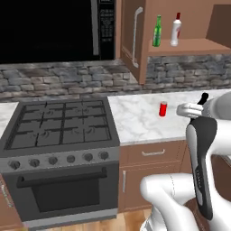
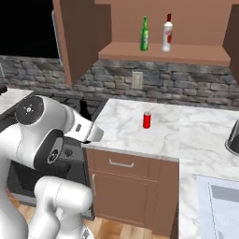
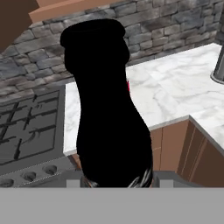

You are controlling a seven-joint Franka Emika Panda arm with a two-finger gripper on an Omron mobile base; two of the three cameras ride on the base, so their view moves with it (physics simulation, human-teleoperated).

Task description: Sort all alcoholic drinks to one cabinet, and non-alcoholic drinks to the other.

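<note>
Take the open brown wooden wall cabinet [image 1: 189,45] as your landmark: on its shelf stand the white red-capped bottle [image 1: 176,30] and slim green glass bottle [image 1: 157,31]. Below on the counter sits the short red can [image 1: 163,109]. Your gripper [image 3: 117,181] clasps the small black cola bottle [image 3: 107,105].

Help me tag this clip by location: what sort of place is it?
A home kitchen, rendered in simulation: a gas stove with knobs, a marble counter against a stone backsplash, and an open wooden wall cabinet holding two bottles.

No legible text anywhere; red label on white bottle [image 1: 176,30] too small to read
</note>
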